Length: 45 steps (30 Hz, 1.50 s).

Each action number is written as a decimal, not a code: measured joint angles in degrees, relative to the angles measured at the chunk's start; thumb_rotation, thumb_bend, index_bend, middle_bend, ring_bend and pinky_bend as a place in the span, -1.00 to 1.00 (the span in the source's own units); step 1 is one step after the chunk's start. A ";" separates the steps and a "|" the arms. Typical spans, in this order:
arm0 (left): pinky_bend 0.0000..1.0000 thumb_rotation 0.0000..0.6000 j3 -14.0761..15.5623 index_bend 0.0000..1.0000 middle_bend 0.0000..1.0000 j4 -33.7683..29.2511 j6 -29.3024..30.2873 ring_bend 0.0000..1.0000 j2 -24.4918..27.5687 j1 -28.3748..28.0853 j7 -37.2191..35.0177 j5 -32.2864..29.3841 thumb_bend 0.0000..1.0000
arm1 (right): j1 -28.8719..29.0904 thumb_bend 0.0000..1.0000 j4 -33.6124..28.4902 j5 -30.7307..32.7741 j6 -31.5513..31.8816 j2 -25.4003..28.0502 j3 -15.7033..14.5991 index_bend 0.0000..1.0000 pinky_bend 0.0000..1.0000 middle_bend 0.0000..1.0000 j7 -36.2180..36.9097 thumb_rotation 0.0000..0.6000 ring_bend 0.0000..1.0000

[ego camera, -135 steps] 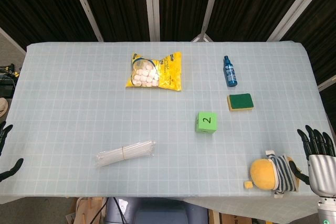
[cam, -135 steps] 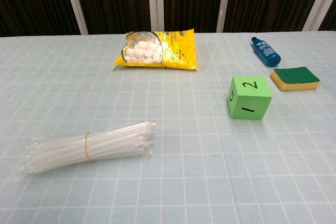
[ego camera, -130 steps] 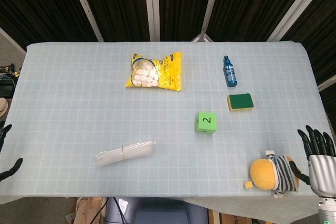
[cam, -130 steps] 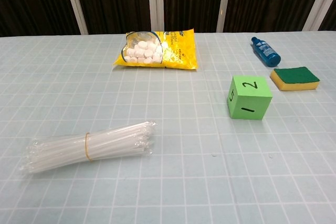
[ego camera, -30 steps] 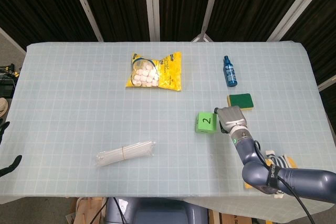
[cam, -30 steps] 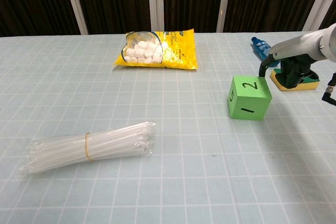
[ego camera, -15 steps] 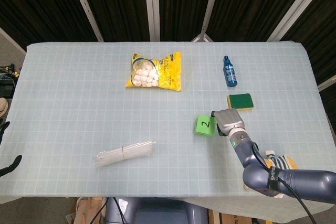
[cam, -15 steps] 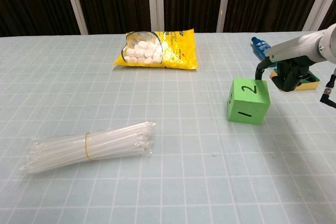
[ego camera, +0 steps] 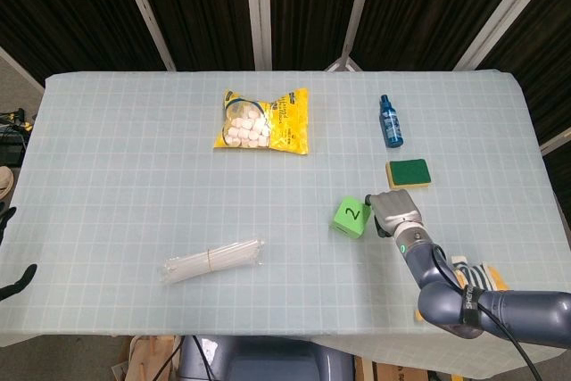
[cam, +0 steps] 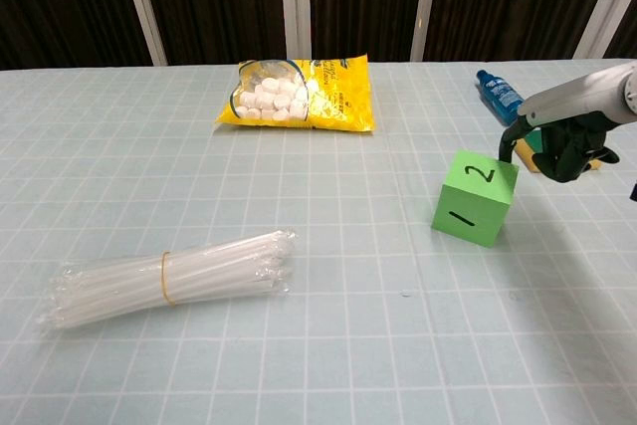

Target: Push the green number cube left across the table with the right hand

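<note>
1. The table (ego camera: 116, 158) carries a pale gridded cloth and bears everything below.
2. The right arm (ego camera: 500, 314) comes in from the near right corner and reaches toward the middle.
3. A yellow bag (ego camera: 264, 120) of white pieces lies toward the far side, left of centre.
4. A bundle of clear straws (ego camera: 213, 260), banded at the middle, lies near the front left.
5. The right hand (ego camera: 395, 208) has its fingers curled down and holds nothing; one fingertip (cam: 506, 147) touches the cube's upper right edge.
6. A striped orange toy (ego camera: 477, 276) is partly hidden behind the right arm.
7. The cube (ego camera: 351, 217), green, sits right of the table's centre, just left of the right hand, turned askew to the grid; it shows a 2 on top and a 1 on its near face.
8. The sponge (ego camera: 409, 173) lies just beyond the right hand.
9. The blue bottle (ego camera: 390, 121) lies beyond the sponge.
10. The left hand (ego camera: 11, 281) barely shows at the left edge; I cannot tell how its fingers lie.
</note>
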 measured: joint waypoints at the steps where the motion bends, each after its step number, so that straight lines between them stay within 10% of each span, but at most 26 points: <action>1: -1.00 1.00 0.00 -0.91 -1.00 0.00 -0.01 -1.00 0.00 0.00 0.03 0.00 -0.31 | -0.02 0.58 -0.28 -0.22 -0.17 0.20 -0.07 -0.43 0.41 0.70 0.24 1.00 0.70; 45: -1.00 1.00 0.08 -0.91 -1.00 -0.25 -0.22 -1.00 0.07 0.00 0.27 -0.28 -0.31 | -4.99 0.58 -7.65 -17.84 -2.02 5.60 -4.57 -0.43 0.41 0.70 11.95 1.00 0.70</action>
